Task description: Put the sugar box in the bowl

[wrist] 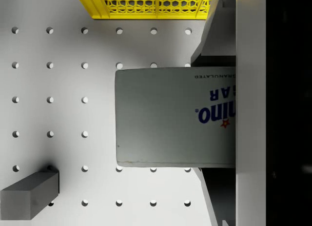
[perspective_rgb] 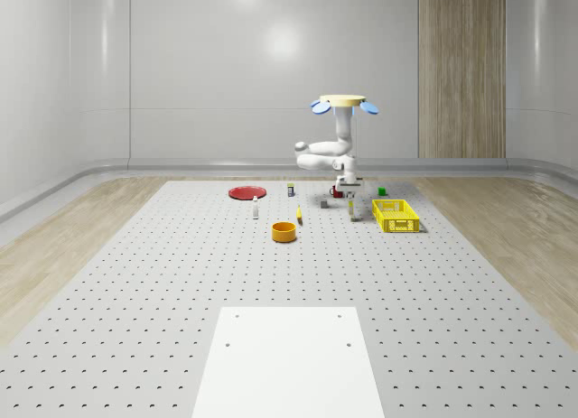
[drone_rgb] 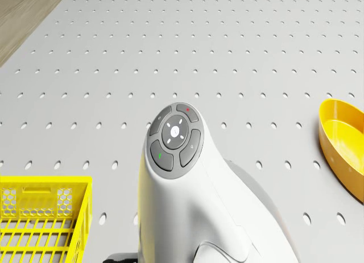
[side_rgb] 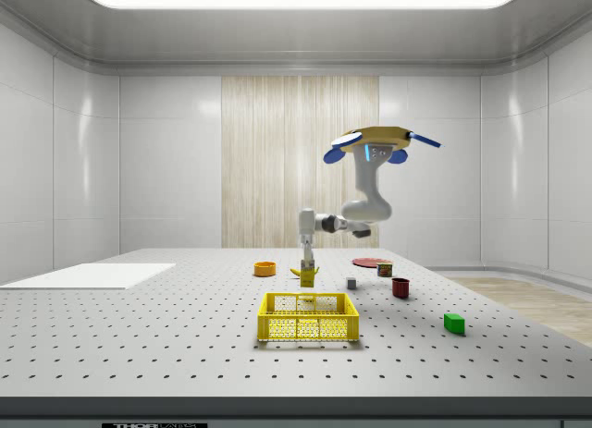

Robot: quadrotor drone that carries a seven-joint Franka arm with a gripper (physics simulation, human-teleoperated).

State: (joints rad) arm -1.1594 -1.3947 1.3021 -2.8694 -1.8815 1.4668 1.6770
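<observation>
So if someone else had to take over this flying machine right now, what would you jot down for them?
Claw: shut on the sugar box, just above the table.
Drone: hovering beside the yellow basket.
Bowl: orange, sitting on the table apart from the box.
Done: box gripped.
Left: carry the box over the bowl and let go.

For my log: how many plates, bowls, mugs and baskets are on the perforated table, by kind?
Plates: 1, flat round red plate
Bowls: 1, orange-yellow round bowl
Mugs: 1, dark red mug
Baskets: 1, yellow mesh basket
Total: 4
</observation>
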